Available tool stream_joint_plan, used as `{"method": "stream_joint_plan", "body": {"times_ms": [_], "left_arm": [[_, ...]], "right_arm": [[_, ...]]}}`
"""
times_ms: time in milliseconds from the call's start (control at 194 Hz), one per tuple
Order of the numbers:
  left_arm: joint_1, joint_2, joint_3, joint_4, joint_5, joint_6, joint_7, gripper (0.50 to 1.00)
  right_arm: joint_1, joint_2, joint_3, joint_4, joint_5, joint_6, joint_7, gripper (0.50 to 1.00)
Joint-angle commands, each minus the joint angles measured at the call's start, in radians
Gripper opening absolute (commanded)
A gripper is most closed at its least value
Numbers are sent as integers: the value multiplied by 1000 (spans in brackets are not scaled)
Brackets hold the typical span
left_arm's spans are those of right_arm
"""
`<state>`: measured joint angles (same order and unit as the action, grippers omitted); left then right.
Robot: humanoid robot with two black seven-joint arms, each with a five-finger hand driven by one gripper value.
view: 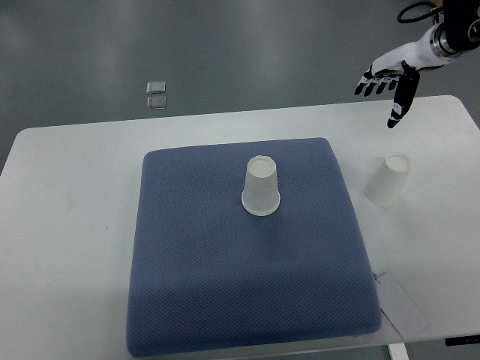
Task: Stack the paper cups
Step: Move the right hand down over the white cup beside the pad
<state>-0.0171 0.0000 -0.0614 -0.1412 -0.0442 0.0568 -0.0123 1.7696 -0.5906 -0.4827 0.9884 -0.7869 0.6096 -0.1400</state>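
Right hand (pixel 391 81): raised at the far right edge of the white table (pixel 67 225), fingers spread and extended, thumb pointing down, nothing held. Directly below the hand, toward the robot, one paper cup (pixel 388 180) stands inverted on the bare table surface, just beside the blue mat (pixel 247 300) and not touching it. Further left of the hand, a second inverted cup (pixel 261 187) stands on the mat's far central area. The two cups are well apart, unstacked. A paper sheet (pixel 401 307) lies at the mat's near right corner.
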Motion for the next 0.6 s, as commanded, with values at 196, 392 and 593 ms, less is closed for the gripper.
{"method": "stream_joint_plan", "body": {"times_ms": [196,392,593], "left_arm": [[0,0,0,0,0,0,0,1000],[-1,0,0,0,0,0,0,1000],[0,0,0,0,0,0,0,1000]], "right_arm": [[223,-12,-185,170,1,1,-56,924],[289,-58,-223,245,5,1,-61,921],[260,-63,-220,246,5,1,-59,921]]}}
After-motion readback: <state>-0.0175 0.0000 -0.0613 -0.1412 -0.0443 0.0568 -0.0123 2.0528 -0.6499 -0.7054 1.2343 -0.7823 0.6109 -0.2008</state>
